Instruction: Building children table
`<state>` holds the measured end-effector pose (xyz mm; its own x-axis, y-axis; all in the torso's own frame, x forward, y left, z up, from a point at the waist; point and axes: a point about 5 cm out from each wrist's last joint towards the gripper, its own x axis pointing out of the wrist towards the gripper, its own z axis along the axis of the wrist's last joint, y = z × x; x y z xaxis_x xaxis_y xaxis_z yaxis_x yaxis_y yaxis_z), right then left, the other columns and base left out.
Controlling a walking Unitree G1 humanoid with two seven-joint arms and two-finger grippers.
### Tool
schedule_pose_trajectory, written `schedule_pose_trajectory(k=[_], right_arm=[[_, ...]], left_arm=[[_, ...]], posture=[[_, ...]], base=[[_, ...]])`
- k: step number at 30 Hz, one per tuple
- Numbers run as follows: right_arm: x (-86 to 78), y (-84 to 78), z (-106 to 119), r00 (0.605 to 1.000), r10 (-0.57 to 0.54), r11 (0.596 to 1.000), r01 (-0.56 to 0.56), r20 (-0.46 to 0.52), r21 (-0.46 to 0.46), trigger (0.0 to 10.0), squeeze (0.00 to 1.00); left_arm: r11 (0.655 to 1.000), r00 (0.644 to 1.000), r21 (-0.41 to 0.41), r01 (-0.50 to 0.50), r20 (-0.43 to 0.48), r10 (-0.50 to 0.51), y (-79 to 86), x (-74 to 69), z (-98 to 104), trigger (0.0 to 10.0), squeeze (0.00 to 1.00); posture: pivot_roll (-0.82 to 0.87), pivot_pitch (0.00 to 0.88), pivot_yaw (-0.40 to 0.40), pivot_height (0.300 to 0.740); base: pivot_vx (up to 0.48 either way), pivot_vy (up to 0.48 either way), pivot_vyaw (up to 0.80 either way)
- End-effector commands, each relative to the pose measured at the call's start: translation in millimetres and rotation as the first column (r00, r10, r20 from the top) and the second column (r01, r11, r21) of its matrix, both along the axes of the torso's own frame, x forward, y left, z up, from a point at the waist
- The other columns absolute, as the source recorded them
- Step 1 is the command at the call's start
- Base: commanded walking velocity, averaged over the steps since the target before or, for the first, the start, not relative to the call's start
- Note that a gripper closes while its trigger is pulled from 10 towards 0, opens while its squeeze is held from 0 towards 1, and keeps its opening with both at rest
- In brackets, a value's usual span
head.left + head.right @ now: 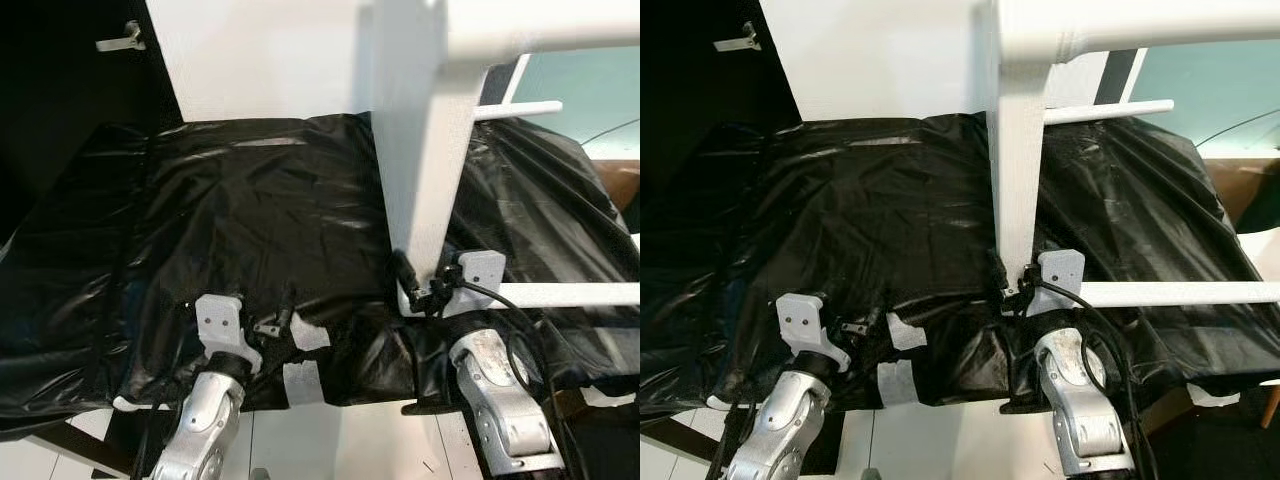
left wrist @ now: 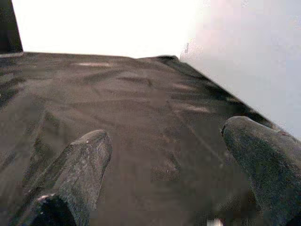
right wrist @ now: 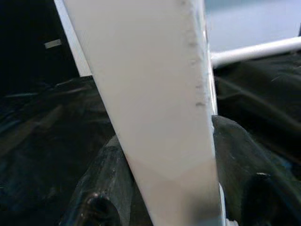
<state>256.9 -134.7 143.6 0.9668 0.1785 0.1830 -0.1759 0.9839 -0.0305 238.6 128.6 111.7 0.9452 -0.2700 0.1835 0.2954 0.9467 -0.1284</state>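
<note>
We're facing a work surface draped in crinkled black plastic sheet [image 1: 230,220]; it covers the whole top and hangs over the near edge. White tape patches [image 1: 302,378] stick to the sheet at that near edge, between our 2 arms.

Next biggest: the white table frame [image 1: 415,150]. 1 flat white leg stands upright on the sheet, right of centre, its foot near the front edge. At the top it joins a thick white rail [image 1: 540,45] running off to the right. 2 thinner white rods run right from the frame: an upper rod [image 1: 520,108] behind the leg and a lower rod [image 1: 570,294] level with the gripper.

Behind the surface: a white wall panel [image 1: 260,60], with a dark area to the left carrying a small pale metal bracket [image 1: 122,38]. A teal surface [image 1: 590,90] shows far right.

Right gripper [image 3: 164,188]: clamped on the leg close to its foot. In the right wrist view we see 1 black finger [image 3: 103,183] on each flat face, both touching the wood. A black cable [image 1: 520,320] loops off the wrist.

Left gripper [image 2: 164,174]: low over the sheet near the front edge, left of the leg and apart from it. Its fingers [image 2: 82,165] are spread wide with nothing between them, just bare plastic. The white leg face runs along 1 side of the left wrist view.
</note>
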Motion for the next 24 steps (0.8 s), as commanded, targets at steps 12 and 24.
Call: schedule_pose_trajectory(k=[12, 24], right_arm=[[-8.3, -0.9, 0.1, 0.999, -0.03, 0.998, 0.03, -0.01, -0.061, 10.0, 0.0], [-42.9, -23.9, 20.2, 0.995, -0.077, 0.995, 0.073, -0.058, -0.072, 10.0, 0.0]], left_arm=[[0.978, 0.979, 0.048, 0.202, 0.027, -0.203, -6.9, -4.8, -5.6, 10.0, 0.0], [0.974, 0.975, 0.052, 0.219, 0.009, -0.22, -7.2, -8.3, -8.1, 10.0, 0.0]], posture=[[0.04, 0.0, 0.015, 0.74], [0.01, 0.0, 0.021, 0.74]], base=[[0.0, 0.0, 0.0], [0.0, 0.0, 0.0]])
